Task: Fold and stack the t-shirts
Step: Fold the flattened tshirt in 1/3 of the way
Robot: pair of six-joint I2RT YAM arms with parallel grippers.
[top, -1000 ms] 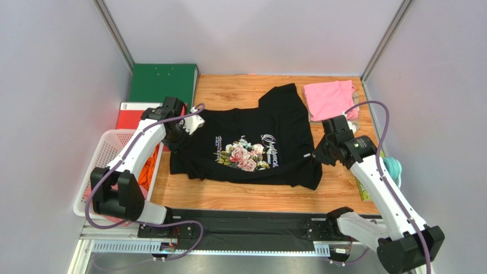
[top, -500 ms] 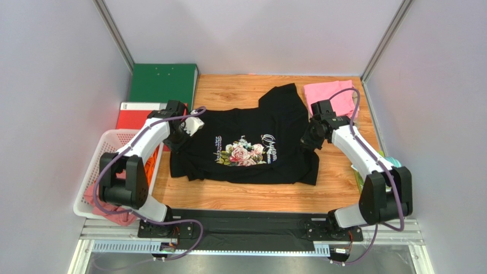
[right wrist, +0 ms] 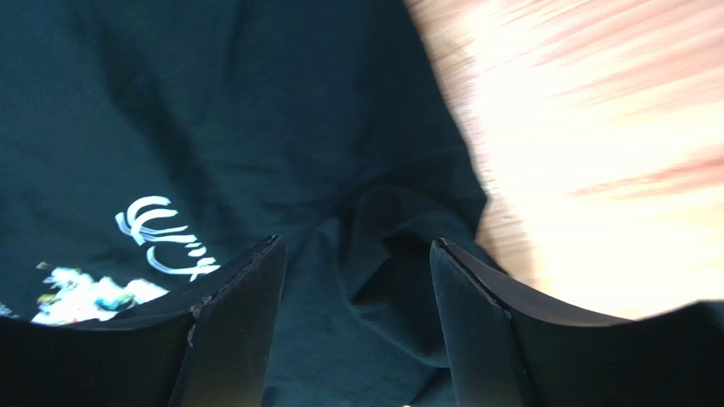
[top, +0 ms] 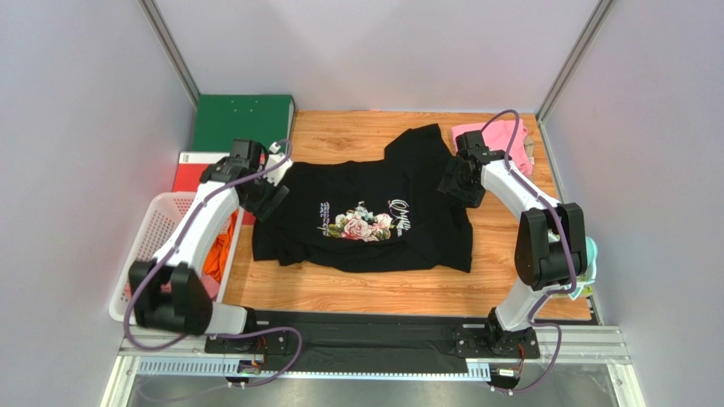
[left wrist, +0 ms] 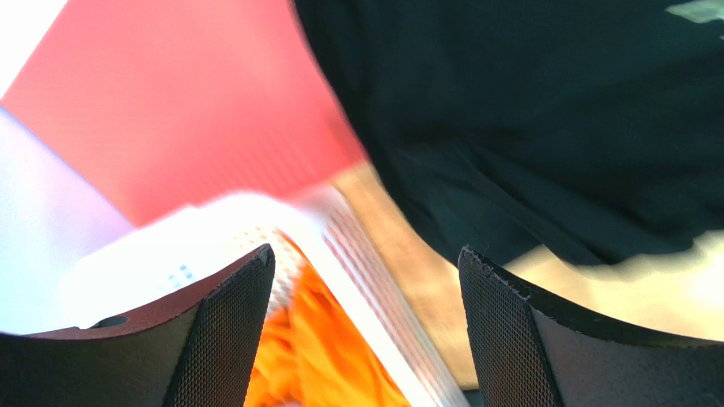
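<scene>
A large black t-shirt with a rose print and white script lies spread on the wooden table. A pink t-shirt lies folded at the back right. An orange t-shirt sits in the white basket. My left gripper hovers open over the black shirt's left edge. In the left wrist view its jaws frame the basket rim and orange cloth. My right gripper hangs open over the shirt's right side, with black cloth, part of the print and bare table in view below its empty jaws.
A green binder and a red binder lie at the back left, beside the basket. A teal bundle sits at the table's right edge. Grey walls close in both sides and the back.
Both grippers have opened and let go of the black shirt. The right gripper has travelled toward the back along the shirt's right edge. The left one has shifted slightly back and left.
</scene>
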